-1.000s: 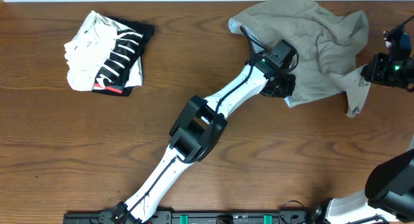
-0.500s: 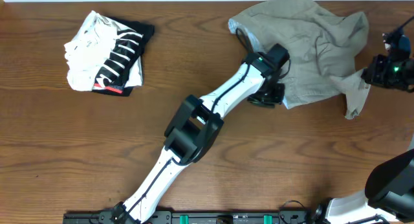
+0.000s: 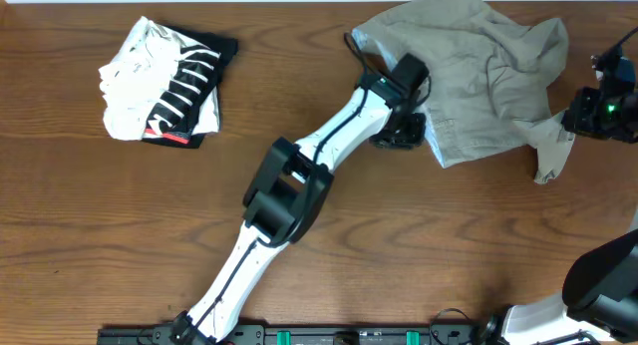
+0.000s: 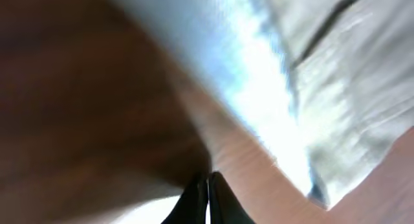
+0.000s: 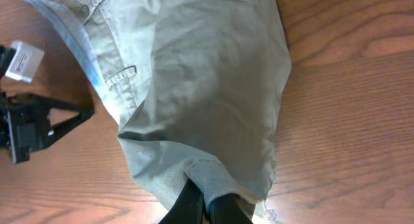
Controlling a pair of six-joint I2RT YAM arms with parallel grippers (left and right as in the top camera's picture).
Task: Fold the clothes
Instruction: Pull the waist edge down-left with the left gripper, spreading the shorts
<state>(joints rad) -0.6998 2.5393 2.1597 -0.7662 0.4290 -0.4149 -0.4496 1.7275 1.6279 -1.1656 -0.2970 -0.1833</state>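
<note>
The khaki shorts point(image 3: 488, 71) lie crumpled at the table's far right, with the pale blue inner waistband along their left edge point(image 4: 259, 81). My left gripper point(image 3: 401, 136) sits on bare wood just left of that edge. Its fingers point(image 4: 208, 185) are pressed together with nothing between them, though the left wrist view is blurred. My right gripper point(image 3: 573, 121) is shut on the shorts' right corner, and its fingers point(image 5: 207, 201) pinch a fold of the khaki cloth point(image 5: 207, 88). The left gripper also shows in the right wrist view point(image 5: 29, 127).
A folded black-and-white striped garment with a red mark point(image 3: 164, 81) lies at the far left. The left arm point(image 3: 299, 190) stretches diagonally across the middle of the wooden table point(image 3: 478, 245). The table's far edge runs just behind the shorts.
My left gripper has slid leftward, off the shorts' left edge and onto bare wood. The shorts and my right gripper have barely moved.
</note>
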